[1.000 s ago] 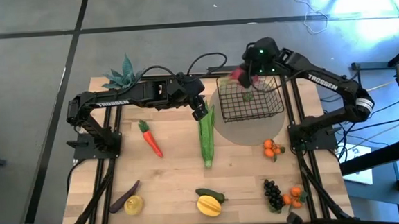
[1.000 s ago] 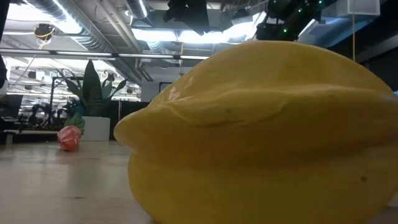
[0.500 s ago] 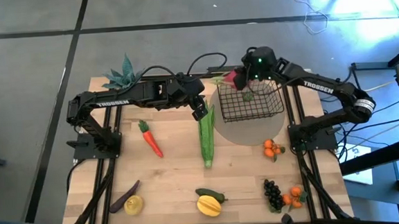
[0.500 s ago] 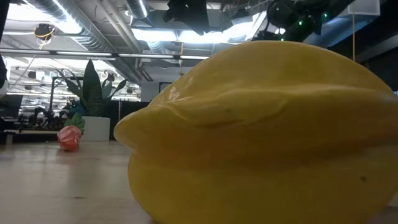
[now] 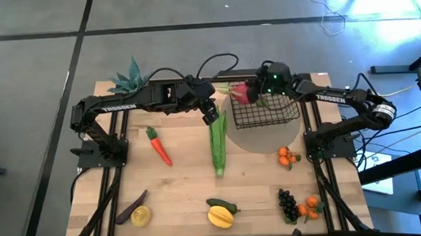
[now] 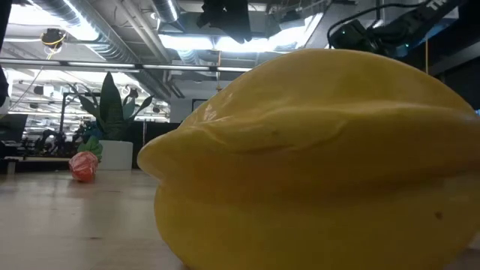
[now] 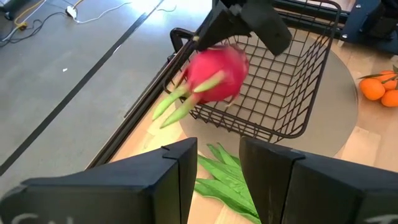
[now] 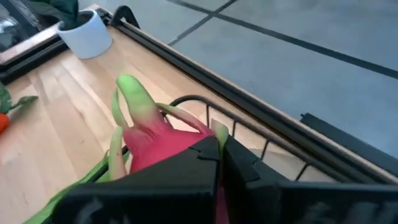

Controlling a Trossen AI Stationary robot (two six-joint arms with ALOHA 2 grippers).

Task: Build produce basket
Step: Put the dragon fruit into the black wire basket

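Observation:
The black wire-mesh basket stands on a round grey mat at the far right. My right gripper is shut on a pink dragon fruit with green tips, level with the basket's far left corner and above its rim. My left gripper is open over the leafy far end of the long green corn, which lies on the table. In the left wrist view, the corn's leaves show between the fingers. I cannot tell whether they touch. My right gripper pinches the dragon fruit's pink body between its two fingers, coming from the table's right side and slanting down. The dragon fruit is lifted clear above the basket's left rim. Its green tips point away from the fingers, toward the table's left.
On the table lie a carrot, eggplant, lemon, green pepper, yellow star fruit, grapes and oranges. A potted plant stands far left. The star fruit fills the low view.
My right gripper has gone down with the dragon fruit and only a little sideways, staying near the basket's far left corner. The dragon fruit stays lifted clear.

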